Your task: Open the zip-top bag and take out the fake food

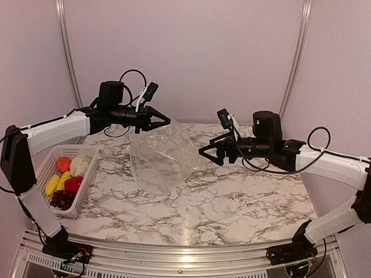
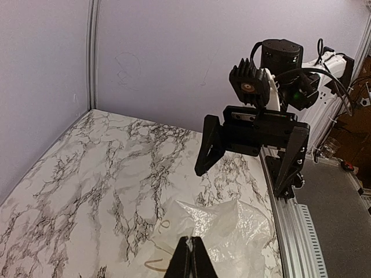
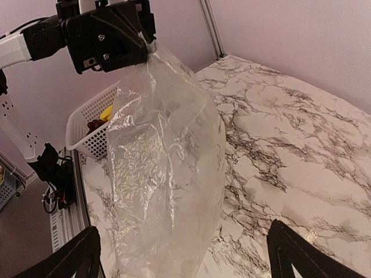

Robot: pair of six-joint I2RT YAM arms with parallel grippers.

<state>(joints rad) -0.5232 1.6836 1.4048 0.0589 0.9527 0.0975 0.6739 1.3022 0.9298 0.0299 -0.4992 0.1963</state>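
Left fingers: we are pinching the clear, crinkly zip-top bag (image 1: 165,159) at its upper edge with the left gripper (image 1: 162,123), fingers pressed together on the film.
Right fingers: the right gripper (image 1: 210,153) is hanging spread wide just beside the bag, gripping nothing.
Bag: dangling over the white marbled table (image 1: 243,202).
Food: the colourful plastic fake food (image 1: 69,182) is lying in the white lattice basket (image 1: 55,152), well apart from the bag.
Risk: we are judging the thin pinch could slip if the right side tugs hard on the slick film.
Hard to see: we are not making out the zip strip, nor whether anything is remaining inside.
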